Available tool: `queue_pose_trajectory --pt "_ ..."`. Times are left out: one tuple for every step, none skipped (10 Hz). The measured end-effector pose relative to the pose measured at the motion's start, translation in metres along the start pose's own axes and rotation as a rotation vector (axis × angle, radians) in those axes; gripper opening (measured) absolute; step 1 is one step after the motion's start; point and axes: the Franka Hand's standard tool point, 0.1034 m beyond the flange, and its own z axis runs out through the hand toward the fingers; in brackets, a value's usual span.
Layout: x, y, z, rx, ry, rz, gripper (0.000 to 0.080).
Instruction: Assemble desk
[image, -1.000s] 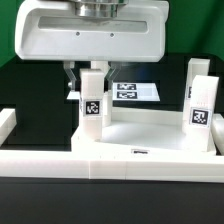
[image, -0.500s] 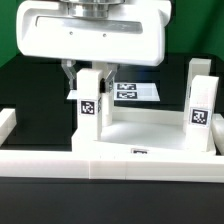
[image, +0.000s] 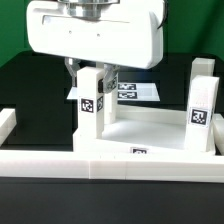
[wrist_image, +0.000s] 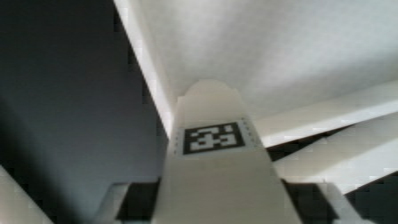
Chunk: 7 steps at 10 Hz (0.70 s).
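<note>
Desk top material: smooth matte white plastic, a broad rectangular tray (image: 150, 135) with a raised rim, lying flat under the gripper; 1 small black-and-white tag shows on its near wall.
Desk top in the wrist view: a pale flat surface (wrist_image: 285, 50) with straight raised edges, seen past the leg.
Held leg shape: a short square-section white post (image: 92, 100), upright, plain faces with sharp edges, 1 square black-and-white tag on the face toward the exterior camera; the wrist view shows the same leg (wrist_image: 222, 150) end-on, tapering away from the camera, with its tag facing the lens.
Another leg: a second white post (image: 201, 100) of the same shape, upright at the tray corner on the exterior view's right, well apart from the gripper, also carrying 1 tag.
Tray contents: four legs stand inside the rim at the corners, these two on the near side; whether the held leg's foot is seated in a recess cannot be told.
Marker board: a thin flat white sheet (image: 135, 91) with printed tags, on the dark table behind the tray, beyond the gripper.
Gripper: (image: 92, 72) partly closed, its 2 fingers (image: 72, 72) pressed on opposite sides of the held leg's upper end, below the bulky white housing.
Border rail: a long white bar (image: 60, 160) along the tray's near side, below and in front of the gripper.
</note>
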Motion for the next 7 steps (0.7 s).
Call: queue_pose_trajectory --pt "0.000 0.001 0.000 -0.003 -0.001 0.036 0.0312" --pt "0.000 0.002 0.000 -0.004 -0.004 0.060 0.0312" --pt "0.000 0.002 0.000 -0.005 -0.004 0.050 0.0318" --pt "-0.001 0.002 0.001 -0.006 -0.005 0.051 0.0454" --pt "-0.001 0.002 0.001 -0.006 -0.005 0.051 0.0577" --pt "-0.003 -0.004 -0.005 0.002 -0.007 0.052 0.0577" --pt "-0.010 -0.015 -0.017 0.018 -0.013 0.060 0.0635"
